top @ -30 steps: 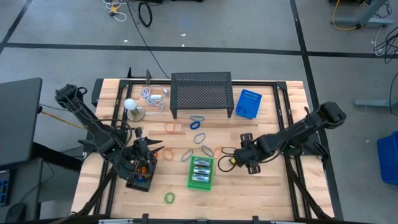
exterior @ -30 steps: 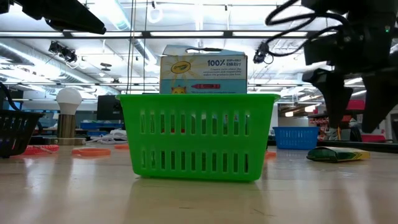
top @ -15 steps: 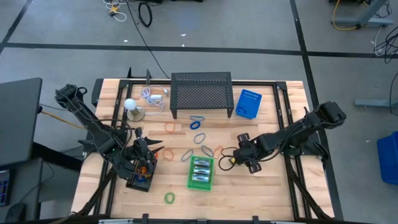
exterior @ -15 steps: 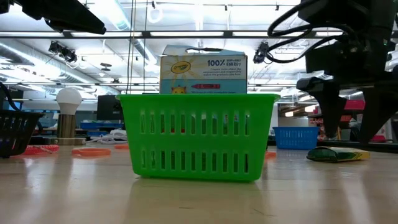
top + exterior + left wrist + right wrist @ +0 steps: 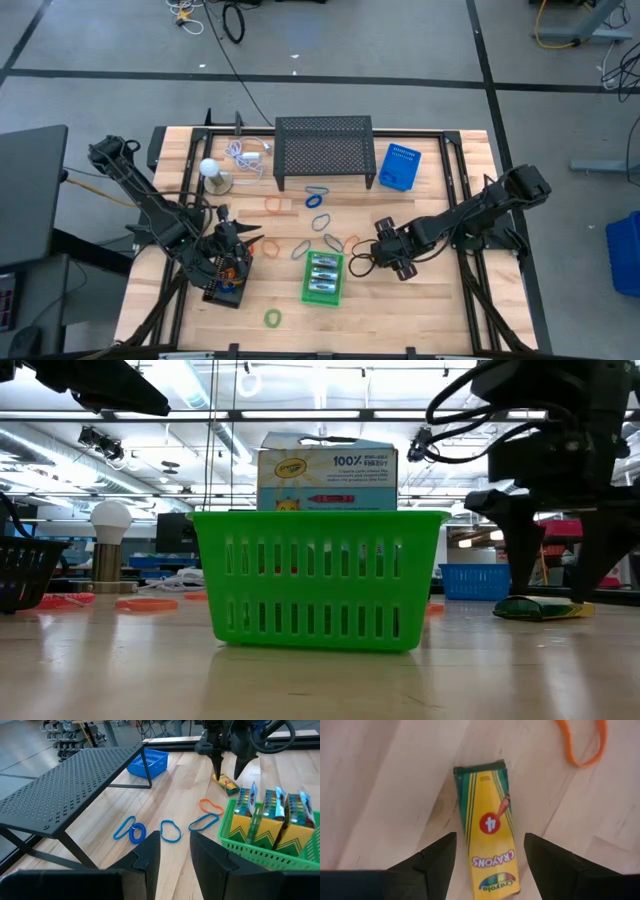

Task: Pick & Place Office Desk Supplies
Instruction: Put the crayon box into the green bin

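Observation:
A yellow crayon box with green marks (image 5: 489,827) lies flat on the wood to the right of the green basket (image 5: 322,278). My right gripper (image 5: 489,851) points down over it, open, one finger on each long side and neither touching it; the low view shows its fingertips (image 5: 522,592) just above the box (image 5: 540,607). More crayon boxes (image 5: 272,812) stand upright in the basket. Coloured loops (image 5: 170,831) lie scattered between the basket and the shelf. My left gripper (image 5: 175,840) waits open at the table's left, over a black basket (image 5: 222,285).
A black mesh shelf (image 5: 322,150) stands at the far middle, with a blue basket (image 5: 399,167) to its right. A white ball on a stand (image 5: 209,168) and a white coiled cable (image 5: 245,155) are at the far left. A green loop (image 5: 272,318) lies near the front edge.
My right gripper has sunk toward the lying crayon box, shifted a little toward the green basket, and rolled about its pointing line. The box has not moved.

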Robot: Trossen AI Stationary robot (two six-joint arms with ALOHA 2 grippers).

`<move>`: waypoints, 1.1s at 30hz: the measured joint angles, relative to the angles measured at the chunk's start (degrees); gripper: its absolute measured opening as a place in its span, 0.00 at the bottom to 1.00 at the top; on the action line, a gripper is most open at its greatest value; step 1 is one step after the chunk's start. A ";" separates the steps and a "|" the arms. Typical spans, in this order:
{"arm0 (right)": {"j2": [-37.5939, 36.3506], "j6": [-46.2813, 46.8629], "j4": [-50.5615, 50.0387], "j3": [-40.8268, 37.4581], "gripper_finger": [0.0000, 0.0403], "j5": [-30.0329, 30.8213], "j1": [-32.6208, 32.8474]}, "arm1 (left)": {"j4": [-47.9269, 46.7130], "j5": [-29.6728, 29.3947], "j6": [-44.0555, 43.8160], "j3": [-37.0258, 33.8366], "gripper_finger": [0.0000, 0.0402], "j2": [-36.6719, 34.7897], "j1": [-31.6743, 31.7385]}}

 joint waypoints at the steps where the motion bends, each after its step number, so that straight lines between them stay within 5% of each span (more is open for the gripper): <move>1: 0.29 -0.20 0.03 0.00 0.60 -0.10 0.02 | -0.04 -0.04 -0.08 0.00 0.29 0.00 -0.02; 15: 4.72 -2.28 1.31 0.09 0.59 -0.11 -0.17 | -0.42 0.19 -0.76 -0.02 0.29 0.00 -0.02; 28: 4.78 0.48 3.11 0.09 0.16 2.36 2.67 | -0.44 0.35 -0.94 -0.02 0.29 0.00 -0.02; 33: 4.81 0.96 2.94 0.07 0.16 3.04 3.33 | -0.55 0.35 -0.94 -0.02 0.29 0.00 -0.02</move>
